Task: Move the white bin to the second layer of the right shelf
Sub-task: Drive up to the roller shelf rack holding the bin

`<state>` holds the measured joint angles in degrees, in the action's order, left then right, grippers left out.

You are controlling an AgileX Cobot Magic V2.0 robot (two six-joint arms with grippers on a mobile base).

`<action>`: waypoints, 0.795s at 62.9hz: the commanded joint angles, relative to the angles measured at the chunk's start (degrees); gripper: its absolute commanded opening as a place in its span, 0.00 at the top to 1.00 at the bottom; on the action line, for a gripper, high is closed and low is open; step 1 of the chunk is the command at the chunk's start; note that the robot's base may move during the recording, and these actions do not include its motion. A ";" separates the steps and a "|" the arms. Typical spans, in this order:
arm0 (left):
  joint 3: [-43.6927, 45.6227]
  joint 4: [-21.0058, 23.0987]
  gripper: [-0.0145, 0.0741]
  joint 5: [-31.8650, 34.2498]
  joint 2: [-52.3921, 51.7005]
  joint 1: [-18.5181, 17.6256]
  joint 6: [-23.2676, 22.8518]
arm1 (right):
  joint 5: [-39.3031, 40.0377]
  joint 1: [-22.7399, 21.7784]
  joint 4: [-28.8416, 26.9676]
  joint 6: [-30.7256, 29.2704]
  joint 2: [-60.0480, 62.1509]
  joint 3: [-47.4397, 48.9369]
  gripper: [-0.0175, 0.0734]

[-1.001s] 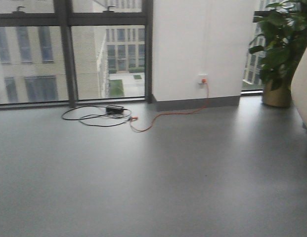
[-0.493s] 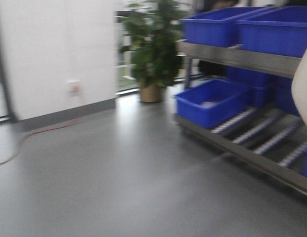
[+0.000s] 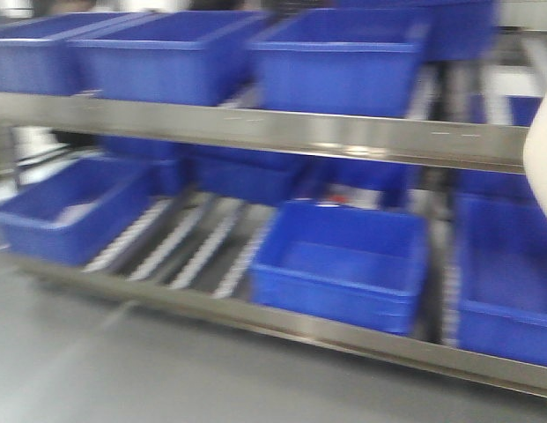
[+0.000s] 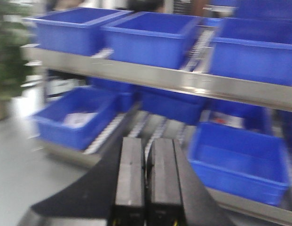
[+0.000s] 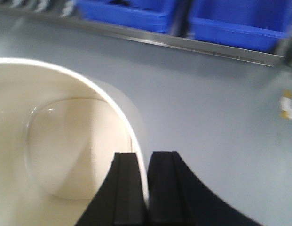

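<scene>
The white bin (image 5: 56, 141), glossy cream with a rounded mouth, hangs above the floor. My right gripper (image 5: 145, 157) is shut on its rim, one finger inside the wall and one outside. A sliver of the bin (image 3: 544, 159) shows at the front view's right edge. My left gripper (image 4: 146, 141) is shut on nothing and points at the steel shelf (image 4: 183, 80). The shelf shows two levels with white roller lanes (image 3: 189, 238) and flat steel front rails (image 3: 343, 137). Which level is the second layer I cannot tell.
Blue crates (image 3: 339, 62) fill the upper level. More blue crates (image 3: 343, 264) sit on the lower level beside bare roller lanes. Grey floor (image 5: 207, 94) lies between me and the rack's bottom rail (image 3: 343, 335). A potted plant (image 4: 7, 52) stands left of the shelf.
The front view has swung right, from the window and floor cables, past the plant, to facing the shelf. The bin's edge stays at the right of the view.
</scene>
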<state>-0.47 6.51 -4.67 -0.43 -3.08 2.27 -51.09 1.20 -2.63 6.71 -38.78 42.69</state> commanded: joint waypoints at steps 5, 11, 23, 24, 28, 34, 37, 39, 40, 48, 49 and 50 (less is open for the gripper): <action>-1.61 0.05 0.74 5.01 -0.76 -0.56 -0.30 | 4.08 -0.25 0.02 -0.31 -0.02 1.65 0.72; -1.61 0.05 0.74 5.01 -0.76 -0.56 -0.30 | 4.02 -0.25 0.02 -0.31 -0.02 1.65 0.72; -1.61 0.05 0.74 5.01 -0.76 -0.56 -0.30 | 4.02 -0.25 0.02 -0.31 -0.02 1.65 0.72; -1.61 0.05 0.74 5.01 -0.76 -0.56 -0.30 | 4.02 -0.25 0.02 -0.31 -0.02 1.65 0.72; -1.61 0.05 0.74 5.01 -0.76 -0.56 -0.30 | 4.02 -0.25 0.02 -0.31 -0.02 1.65 0.72; -1.61 0.05 0.74 5.01 -0.76 -0.56 -0.30 | 4.02 -0.25 0.02 -0.31 -0.02 1.65 0.72; -1.61 0.05 0.74 5.01 -0.76 -0.56 -0.30 | 4.02 -0.25 0.02 -0.31 -0.02 1.65 0.72; -1.61 0.05 0.74 5.01 -0.76 -0.56 -0.30 | 4.02 -0.25 0.02 -0.31 -0.02 1.65 0.72; -1.61 0.05 0.74 5.01 -0.76 -0.56 -0.30 | 4.02 -0.25 0.02 -0.31 -0.02 1.65 0.72; -1.61 0.05 0.74 5.01 -0.76 -0.56 -0.30 | 4.02 -0.25 0.02 -0.31 -0.02 1.65 0.72; -1.61 0.05 0.74 5.01 -0.76 -0.56 -0.30 | 4.02 -0.25 0.02 -0.31 -0.02 1.65 0.72; -1.61 0.05 0.74 5.01 -0.76 -0.56 -0.30 | 4.02 -0.25 0.02 -0.31 -0.02 1.65 0.72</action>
<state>-0.47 6.51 -4.67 -0.43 -3.20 2.27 -51.09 1.20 -2.30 6.71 -38.78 42.69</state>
